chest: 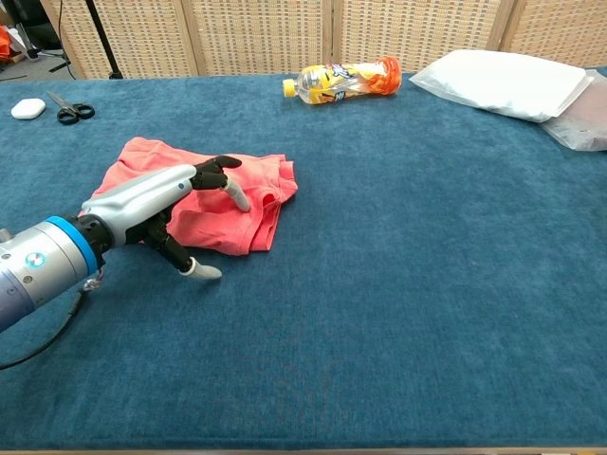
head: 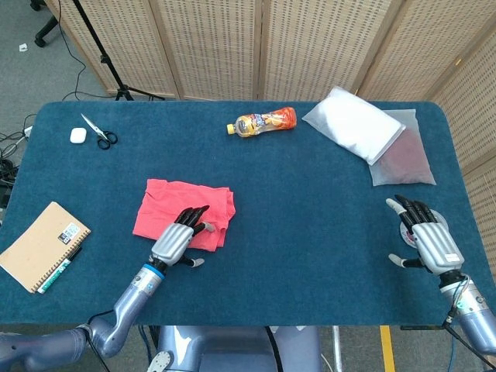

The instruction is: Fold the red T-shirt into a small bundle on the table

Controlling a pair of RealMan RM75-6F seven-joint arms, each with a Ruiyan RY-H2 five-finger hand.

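Note:
The red T-shirt lies folded into a rough flat rectangle on the left half of the blue table. My left hand hovers over the shirt's near edge, fingers spread and holding nothing; its fingertips point across the cloth. My right hand hovers open near the table's right front edge, far from the shirt. The chest view does not show the right hand.
An orange drink bottle lies at the back centre. A white pillow-like bag and a clear bag sit back right. Scissors and a small white case are back left, a notebook front left.

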